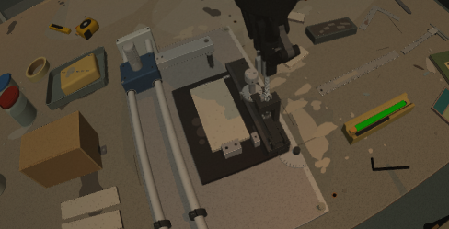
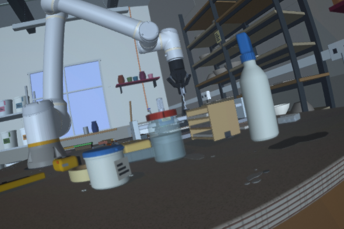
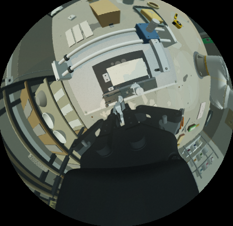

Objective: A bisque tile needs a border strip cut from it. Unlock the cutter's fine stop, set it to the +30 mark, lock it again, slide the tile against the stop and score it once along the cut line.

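In the middle of the bench the tile cutter's pale base plate carries a black bed with the bisque tile (image 1: 220, 114) lying flat on it. Along the tile's right side runs the dark fine-stop rail (image 1: 264, 115) with a round pale knob (image 1: 251, 76) at its far end. My gripper (image 1: 264, 87) hangs straight down over the rail just beside that knob, its fingers closed on a small upright silvery lever (image 3: 119, 106) of the stop. The blue scoring carriage (image 1: 139, 71) with its upright handle sits at the far end of the two white guide rails (image 1: 161, 147).
Behind the cutter stand the arm's base and a dark block (image 1: 331, 30). A cardboard box (image 1: 60, 148) and a tray with a sponge (image 1: 79, 74) sit left of the rails; a green-and-yellow box (image 1: 378, 117) and steel rulers lie to the right. Spare tiles (image 1: 91, 207) lie at the front left.
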